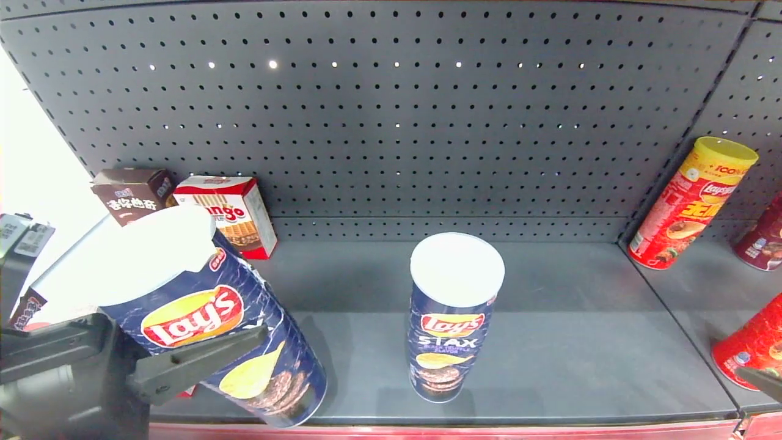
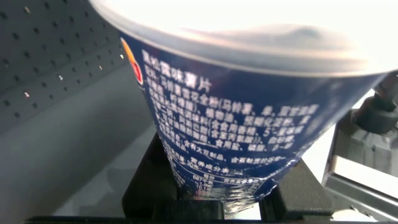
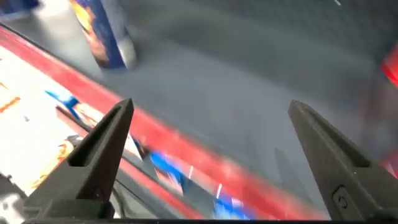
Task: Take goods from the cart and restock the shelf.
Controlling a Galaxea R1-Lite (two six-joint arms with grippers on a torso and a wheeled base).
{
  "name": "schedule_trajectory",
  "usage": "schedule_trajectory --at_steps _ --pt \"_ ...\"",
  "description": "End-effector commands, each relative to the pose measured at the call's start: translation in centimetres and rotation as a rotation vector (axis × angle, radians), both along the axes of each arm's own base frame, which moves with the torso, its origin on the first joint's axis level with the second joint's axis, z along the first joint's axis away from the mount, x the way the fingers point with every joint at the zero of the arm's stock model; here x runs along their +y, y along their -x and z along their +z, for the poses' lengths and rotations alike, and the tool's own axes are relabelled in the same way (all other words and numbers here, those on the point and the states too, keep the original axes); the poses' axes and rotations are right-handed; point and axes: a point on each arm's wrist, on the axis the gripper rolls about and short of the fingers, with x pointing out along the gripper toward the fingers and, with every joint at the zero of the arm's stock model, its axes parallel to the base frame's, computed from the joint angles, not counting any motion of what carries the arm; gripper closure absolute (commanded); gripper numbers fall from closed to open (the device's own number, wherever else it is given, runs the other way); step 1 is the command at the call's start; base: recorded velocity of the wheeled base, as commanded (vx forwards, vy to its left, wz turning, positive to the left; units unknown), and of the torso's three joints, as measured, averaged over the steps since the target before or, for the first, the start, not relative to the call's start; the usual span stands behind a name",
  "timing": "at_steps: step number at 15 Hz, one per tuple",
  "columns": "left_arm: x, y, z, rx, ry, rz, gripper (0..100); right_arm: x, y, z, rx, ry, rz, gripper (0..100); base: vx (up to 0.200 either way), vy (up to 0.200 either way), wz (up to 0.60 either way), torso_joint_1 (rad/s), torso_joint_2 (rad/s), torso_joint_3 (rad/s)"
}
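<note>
My left gripper [image 1: 232, 342] is shut on a dark blue chips can [image 1: 208, 311] with a white lid, holding it tilted over the left front of the grey shelf [image 1: 580, 342]. In the left wrist view the can [image 2: 236, 124] sits between the black fingers [image 2: 149, 186]. A second blue chips can [image 1: 455, 318] stands upright at the shelf's middle. My right gripper [image 3: 211, 106] is open with nothing in it, above the shelf's red front edge [image 3: 205, 155]. One of its fingers [image 1: 760, 379] shows low at the right, and the upright can [image 3: 102, 31] lies beyond it.
A brown box [image 1: 131, 192] and a red-and-white wafer box [image 1: 229, 211] stand at the back left. On the neighbouring shelf section to the right, a red can with a yellow lid [image 1: 690, 201] stands, with two more red cans [image 1: 748, 342] nearby. A pegboard wall [image 1: 391, 110] closes the back.
</note>
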Motion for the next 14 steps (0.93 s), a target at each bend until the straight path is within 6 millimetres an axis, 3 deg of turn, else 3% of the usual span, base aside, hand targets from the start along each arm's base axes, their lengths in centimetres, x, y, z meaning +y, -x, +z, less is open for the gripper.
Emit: schedule_trajectory --at_steps 1,2,11,14 --pt "0.3 0.8 -0.3 -0.003 0.002 0.003 100 -2.6 5.6 -4.4 -0.051 -0.05 -0.154 0 0.0 0.0 0.0 0.0 0.0 0.0" --pt "0.4 1.2 -0.6 0.003 0.0 0.003 100 -2.9 6.3 -6.0 0.004 -0.049 -0.197 0 0.0 0.0 0.0 0.0 0.0 0.0" --pt "0.3 1.4 -0.5 -0.001 0.002 -0.003 100 -3.0 6.2 -6.1 0.015 -0.097 -0.26 0 0.0 0.0 0.0 0.0 0.0 0.0" --pt "0.2 1.0 0.9 -0.034 0.019 -0.006 100 -3.0 6.2 -6.1 0.015 -0.097 -0.26 0 0.0 0.0 0.0 0.0 0.0 0.0"
